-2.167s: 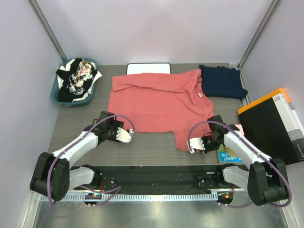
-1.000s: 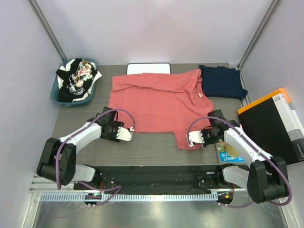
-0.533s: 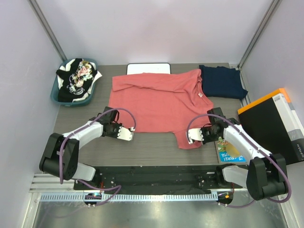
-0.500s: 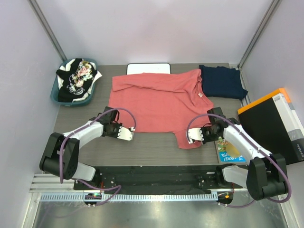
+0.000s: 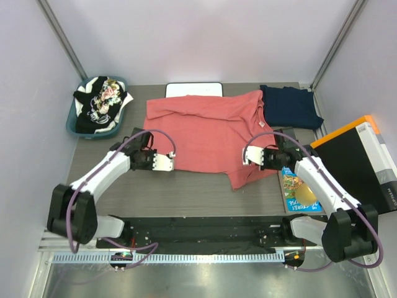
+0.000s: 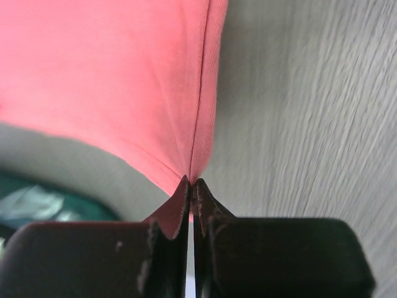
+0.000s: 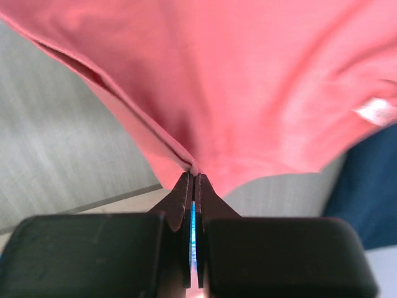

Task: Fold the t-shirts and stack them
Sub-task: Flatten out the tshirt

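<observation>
While the salmon t-shirt [image 5: 205, 130] lies mid-desk, I see the left gripper [image 5: 163, 162] closed on its near hem. The right gripper [image 5: 249, 156] pinches it too.

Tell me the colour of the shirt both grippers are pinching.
Plain salmon-red t-shirt, no print; shows best in the top external view.

White arm links [image 5: 107, 174], black joints, looping purple cables [image 5: 155, 131], left end effector [image 6: 191, 186] and right end effector [image 7: 194, 180] black-tipped

Coral t-shirt [image 5: 205, 130] spread, near corners raised, navy t-shirt [image 5: 290, 107] folded right, patterned t-shirts [image 5: 99, 102] heaped left
</observation>
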{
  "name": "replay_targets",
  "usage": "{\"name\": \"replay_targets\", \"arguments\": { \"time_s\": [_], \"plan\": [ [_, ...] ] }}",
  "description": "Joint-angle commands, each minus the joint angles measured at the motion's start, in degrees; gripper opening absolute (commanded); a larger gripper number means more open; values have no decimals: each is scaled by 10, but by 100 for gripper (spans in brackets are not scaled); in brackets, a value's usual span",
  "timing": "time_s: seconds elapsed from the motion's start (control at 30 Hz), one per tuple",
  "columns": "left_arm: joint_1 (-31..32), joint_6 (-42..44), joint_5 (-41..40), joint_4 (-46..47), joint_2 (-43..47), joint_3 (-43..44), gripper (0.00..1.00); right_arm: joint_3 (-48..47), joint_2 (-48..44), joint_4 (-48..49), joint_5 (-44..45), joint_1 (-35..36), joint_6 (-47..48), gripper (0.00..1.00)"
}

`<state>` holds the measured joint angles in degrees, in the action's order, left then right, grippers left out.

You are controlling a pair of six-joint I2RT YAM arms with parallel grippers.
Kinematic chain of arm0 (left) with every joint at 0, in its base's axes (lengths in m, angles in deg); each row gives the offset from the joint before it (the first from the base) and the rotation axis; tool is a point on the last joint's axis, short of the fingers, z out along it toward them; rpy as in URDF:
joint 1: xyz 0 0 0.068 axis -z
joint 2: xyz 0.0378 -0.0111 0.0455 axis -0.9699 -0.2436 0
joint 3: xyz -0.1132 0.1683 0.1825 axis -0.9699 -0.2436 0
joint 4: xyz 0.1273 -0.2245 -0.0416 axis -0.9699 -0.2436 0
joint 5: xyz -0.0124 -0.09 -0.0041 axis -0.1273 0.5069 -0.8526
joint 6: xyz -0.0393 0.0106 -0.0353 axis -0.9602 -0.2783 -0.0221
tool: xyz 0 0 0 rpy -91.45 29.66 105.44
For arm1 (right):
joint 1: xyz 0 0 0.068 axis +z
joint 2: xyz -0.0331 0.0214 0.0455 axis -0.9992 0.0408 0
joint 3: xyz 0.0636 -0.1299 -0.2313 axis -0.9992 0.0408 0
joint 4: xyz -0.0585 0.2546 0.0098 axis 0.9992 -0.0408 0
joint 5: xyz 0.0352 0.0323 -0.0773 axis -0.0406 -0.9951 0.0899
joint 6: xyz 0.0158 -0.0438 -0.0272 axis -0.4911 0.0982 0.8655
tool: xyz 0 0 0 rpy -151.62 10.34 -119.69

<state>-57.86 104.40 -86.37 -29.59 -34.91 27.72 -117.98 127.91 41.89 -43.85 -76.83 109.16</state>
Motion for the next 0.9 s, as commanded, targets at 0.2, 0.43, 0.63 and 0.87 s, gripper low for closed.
{"name": "replay_targets", "arguments": {
  "time_s": [0.2, 0.43, 0.63, 0.87],
  "plan": [
    [0, -1, -27, -122, 146, 16, 0, -75, -50, 76, -16, 2, -88, 1],
    [-11, 13, -39, -182, 201, 8, 0, -126, -76, -18, -50, 2, -68, 1],
    [-11, 48, -7, -258, 276, -16, 0, -136, -150, -251, -129, 2, 35, 1],
    [-10, 75, 30, -309, 342, -48, 0, -80, -250, -423, -159, 2, 174, 1]
  ]
}}
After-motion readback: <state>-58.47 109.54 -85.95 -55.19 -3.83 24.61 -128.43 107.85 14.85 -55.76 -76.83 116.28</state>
